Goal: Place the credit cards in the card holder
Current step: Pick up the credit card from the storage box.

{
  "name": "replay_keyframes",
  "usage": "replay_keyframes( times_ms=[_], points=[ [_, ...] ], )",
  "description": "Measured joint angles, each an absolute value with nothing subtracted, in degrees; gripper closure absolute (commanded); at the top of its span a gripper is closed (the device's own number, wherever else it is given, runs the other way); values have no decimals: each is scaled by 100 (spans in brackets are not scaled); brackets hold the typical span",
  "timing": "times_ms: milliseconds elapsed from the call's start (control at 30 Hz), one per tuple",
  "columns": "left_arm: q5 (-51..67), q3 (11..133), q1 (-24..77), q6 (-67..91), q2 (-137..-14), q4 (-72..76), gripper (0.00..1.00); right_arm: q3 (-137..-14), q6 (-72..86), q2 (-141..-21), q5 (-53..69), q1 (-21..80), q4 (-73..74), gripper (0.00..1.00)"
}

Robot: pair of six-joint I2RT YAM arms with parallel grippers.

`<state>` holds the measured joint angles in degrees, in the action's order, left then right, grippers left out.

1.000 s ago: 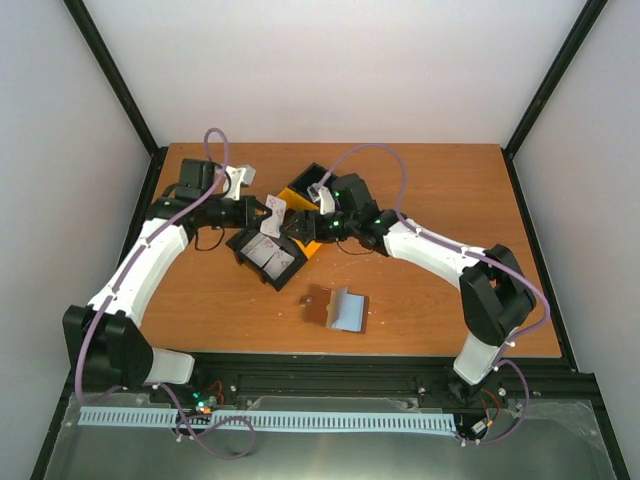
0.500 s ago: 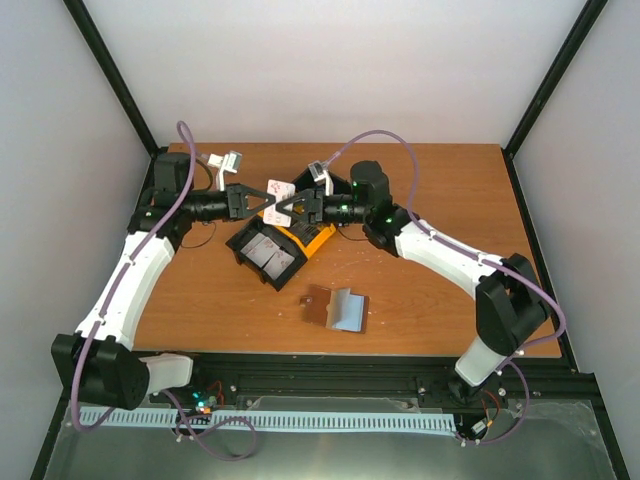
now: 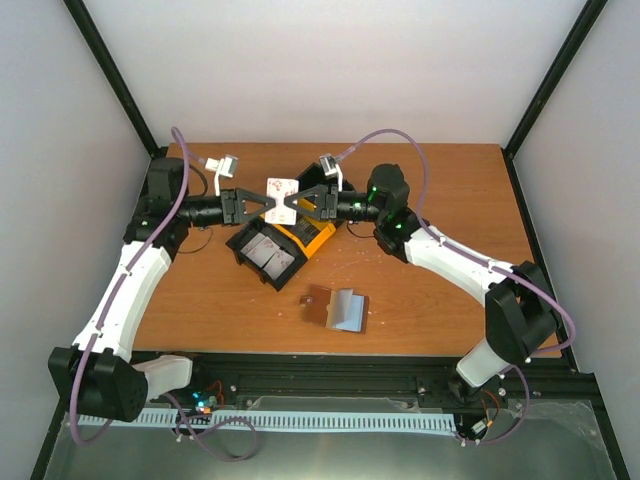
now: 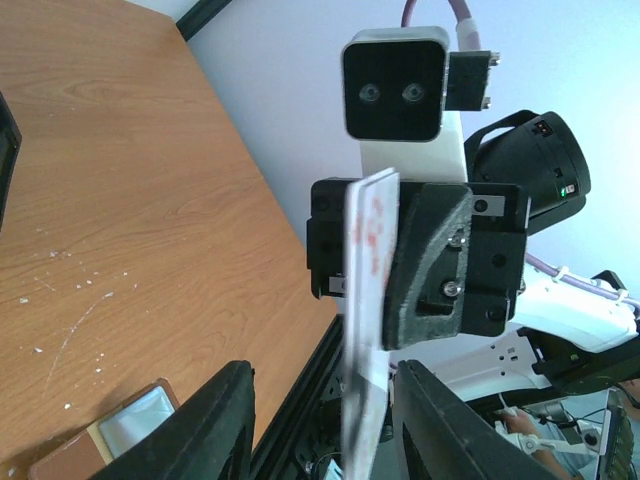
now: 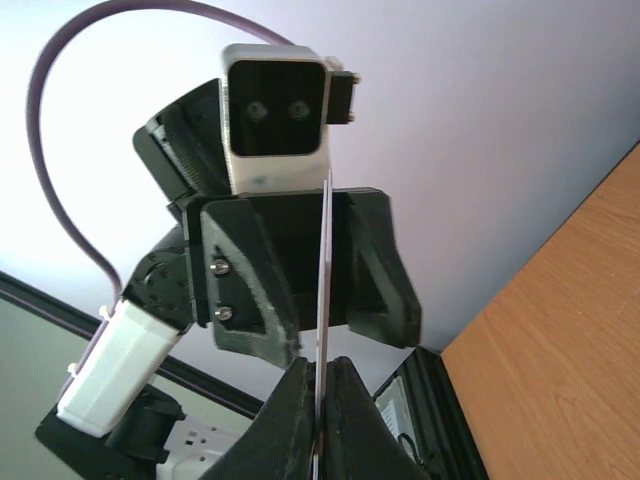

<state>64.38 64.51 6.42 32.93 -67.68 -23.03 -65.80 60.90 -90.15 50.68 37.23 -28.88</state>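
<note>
A white credit card (image 3: 281, 193) with red marks is held in the air above the tray, between my two grippers, which face each other. My right gripper (image 3: 300, 205) is shut on its edge; in the right wrist view the card (image 5: 325, 260) runs down between the pinched fingertips of the right gripper (image 5: 322, 400). My left gripper (image 3: 258, 203) is open. In the left wrist view the card (image 4: 365, 300) stands between the spread jaws of the left gripper (image 4: 325, 420), clear of both fingers. The brown card holder (image 3: 335, 308) lies unfolded on the table nearer the front, pale blue inside.
A black-and-yellow tray (image 3: 312, 240) sits on the wooden table under the grippers, with more cards (image 3: 270, 253) lying in its black compartments. The card holder's corner (image 4: 110, 440) shows at the lower left of the left wrist view.
The left gripper lifted the card from above the tray towards the right gripper. The right gripper shut on the card, and the left gripper's jaws opened off it.
</note>
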Motion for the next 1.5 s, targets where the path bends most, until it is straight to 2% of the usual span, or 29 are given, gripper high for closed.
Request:
replay_keyframes(
  times_ms=[333,400,533,833,1333,1500],
  points=[
    [6674,6230,508,3723,-6619,-1699,75,-6383,6346,-8895,5395,3568,-3319,97],
    [6779,6167,486,3850,-6584,-1494,75,-6346,6407,-8895,5461,3527,-3385,97],
    [6973,6132,486,3994,-6587,-1288,67,-6344,6473,-8895,5540,3496,-3507,97],
    [7196,6097,486,4117,-6700,-1153,70,-6344,6608,-8897,5798,3496,-3789,97],
    [7314,6034,482,4071,-6737,-1135,62,-6403,6361,-8925,5889,3498,-3371,97],
    [7334,5964,482,4071,-6740,-1120,67,-6416,6292,-8927,5892,3507,-3271,97]
  ],
)
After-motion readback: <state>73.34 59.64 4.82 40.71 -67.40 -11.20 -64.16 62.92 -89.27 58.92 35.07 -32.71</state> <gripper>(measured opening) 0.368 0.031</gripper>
